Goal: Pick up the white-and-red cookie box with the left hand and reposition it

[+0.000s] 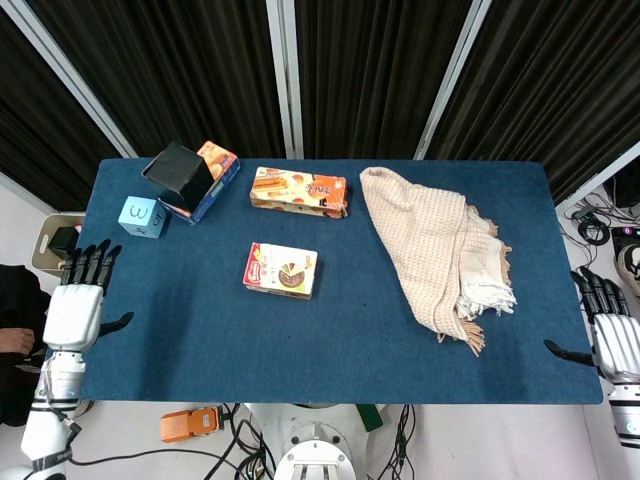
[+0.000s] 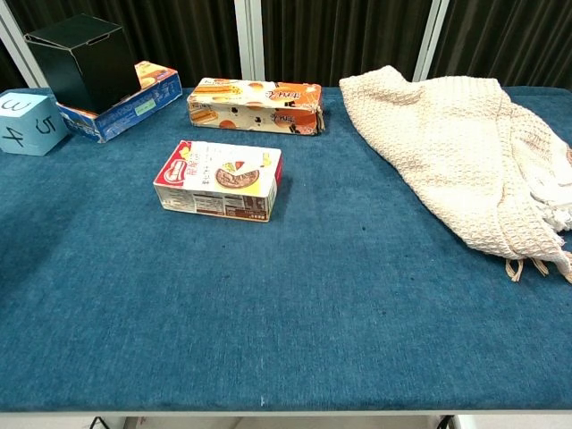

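Cookie box (image 1: pixel 281 270) flat on table (image 1: pixel 330 330), left of centre, untouched. Left hand (image 1: pixel 73 312) above table's left edge, fingers spread, empty. Right hand (image 1: pixel 612 340) off right edge, spread, empty

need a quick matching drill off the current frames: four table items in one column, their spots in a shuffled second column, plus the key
Items:
1. white-and-red cookie box
2. cream knit cloth
3. light blue numbered cube
4. black box

Places:
A. resting on top of the blue carton at the back left
B. lying flat near the middle of the table, nothing touching it
C. spread over the right half of the table
D. near the left edge, beside the blue carton

Pairs: 1-B, 2-C, 3-D, 4-A
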Robot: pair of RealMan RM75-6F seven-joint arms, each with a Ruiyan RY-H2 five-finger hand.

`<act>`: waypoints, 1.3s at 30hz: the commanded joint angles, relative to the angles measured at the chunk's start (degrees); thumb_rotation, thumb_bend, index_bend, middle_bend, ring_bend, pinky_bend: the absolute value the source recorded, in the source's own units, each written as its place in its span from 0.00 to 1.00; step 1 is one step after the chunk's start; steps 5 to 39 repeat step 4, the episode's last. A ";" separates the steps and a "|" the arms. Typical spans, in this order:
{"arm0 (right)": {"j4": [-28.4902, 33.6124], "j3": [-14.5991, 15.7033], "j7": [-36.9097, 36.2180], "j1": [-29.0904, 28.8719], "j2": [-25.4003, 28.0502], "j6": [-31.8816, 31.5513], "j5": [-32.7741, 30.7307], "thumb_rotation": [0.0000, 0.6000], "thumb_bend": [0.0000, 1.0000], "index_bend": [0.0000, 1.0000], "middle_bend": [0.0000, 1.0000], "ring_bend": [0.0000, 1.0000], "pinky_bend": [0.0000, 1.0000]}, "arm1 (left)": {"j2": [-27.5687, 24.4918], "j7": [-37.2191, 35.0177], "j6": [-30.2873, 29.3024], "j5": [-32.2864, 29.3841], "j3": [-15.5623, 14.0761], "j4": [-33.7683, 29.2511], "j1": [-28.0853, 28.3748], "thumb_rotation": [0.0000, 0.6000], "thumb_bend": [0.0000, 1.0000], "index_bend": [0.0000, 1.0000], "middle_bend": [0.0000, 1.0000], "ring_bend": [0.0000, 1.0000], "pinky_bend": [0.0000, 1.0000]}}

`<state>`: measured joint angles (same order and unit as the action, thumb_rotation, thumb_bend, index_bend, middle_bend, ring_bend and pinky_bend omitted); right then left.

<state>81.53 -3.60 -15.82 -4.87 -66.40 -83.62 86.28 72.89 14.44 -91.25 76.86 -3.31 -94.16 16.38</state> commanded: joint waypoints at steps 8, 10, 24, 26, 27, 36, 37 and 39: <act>1.89 0.10 3.52 0.23 -0.04 -0.72 0.28 1.00 0.15 0.00 0.04 0.00 0.00 | -1.35 0.00 -3.23 2.98 -3.04 -0.81 -5.55 1.00 0.00 0.01 0.01 0.00 0.00; 1.89 0.10 3.52 0.23 -0.04 -0.72 0.28 1.00 0.15 0.00 0.04 0.00 0.00 | -1.35 0.00 -3.23 2.98 -3.04 -0.81 -5.55 1.00 0.00 0.01 0.01 0.00 0.00; 1.89 0.10 3.52 0.23 -0.04 -0.72 0.28 1.00 0.15 0.00 0.04 0.00 0.00 | -1.35 0.00 -3.23 2.98 -3.04 -0.81 -5.55 1.00 0.00 0.01 0.01 0.00 0.00; 1.89 0.10 3.52 0.23 -0.04 -0.72 0.28 1.00 0.15 0.00 0.04 0.00 0.00 | -1.35 0.00 -3.23 2.98 -3.04 -0.81 -5.55 1.00 0.00 0.01 0.01 0.00 0.00; 1.89 0.10 3.52 0.23 -0.04 -0.72 0.28 1.00 0.15 0.00 0.04 0.00 0.00 | -1.35 0.00 -3.23 2.98 -3.04 -0.81 -5.55 1.00 0.00 0.01 0.01 0.00 0.00; 1.89 0.10 3.52 0.23 -0.04 -0.72 0.28 1.00 0.15 0.00 0.04 0.00 0.00 | -1.35 0.00 -3.23 2.98 -3.04 -0.81 -5.55 1.00 0.00 0.01 0.01 0.00 0.00; 1.89 0.10 3.52 0.23 -0.04 -0.72 0.28 1.00 0.15 0.00 0.04 0.00 0.00 | -1.35 0.00 -3.23 2.98 -3.04 -0.81 -5.55 1.00 0.00 0.01 0.01 0.00 0.00; 1.89 0.10 3.52 0.23 -0.04 -0.72 0.28 1.00 0.15 0.00 0.04 0.00 0.00 | -1.35 0.00 -3.23 2.98 -3.04 -0.81 -5.55 1.00 0.00 0.01 0.01 0.00 0.00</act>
